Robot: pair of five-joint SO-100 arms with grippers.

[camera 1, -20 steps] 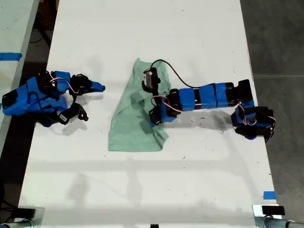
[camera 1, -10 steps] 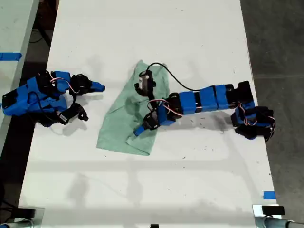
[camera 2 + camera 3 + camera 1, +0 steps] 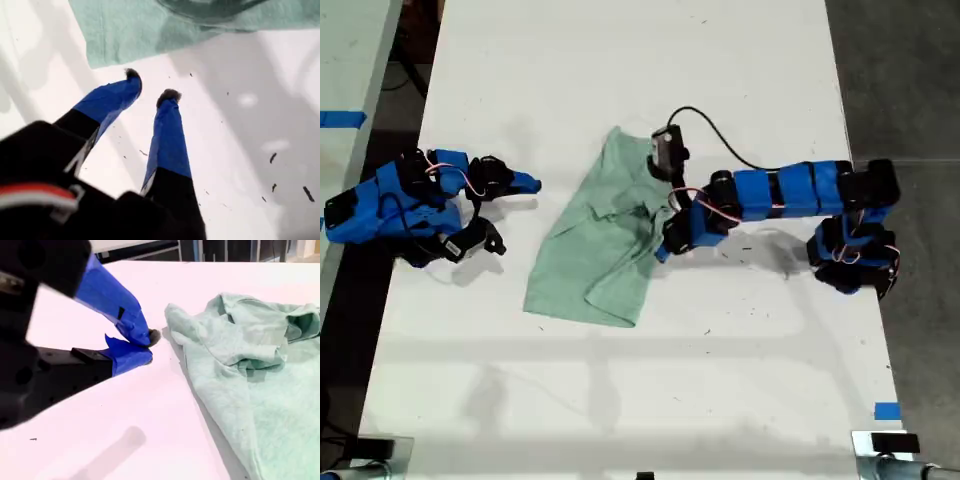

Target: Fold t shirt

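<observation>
**A:** Checking for labels or text: none readable on the t shirt (image 3: 598, 245) or either arm.

**B:** Where's the shirt vs my first gripper (image 3: 150, 87)?

**A:** Just ahead of the fingertips, not touching. In the first wrist view a shirt edge lies right past the tips, with bare white table (image 3: 650, 400) between them. Jaws are parted, nothing held. In the exterior view that arm reaches in from the exterior view's right, tips at the shirt's near edge.

**B:** And my second gripper (image 3: 147, 346)?

**A:** Jaws pinched together, tips touching, empty. Shirt lies near it, just beyond the tips, a rumpled fold closest. That arm sits folded at the exterior view's left, apart from the cloth.

**B:** Counts?

**A:** One shirt, two arms, two tables, one only partly in view. Two blue tape marks (image 3: 342, 119), one at each side of the exterior view. Shirt is crumpled, lying flat mid-table between the two grippers.
</observation>
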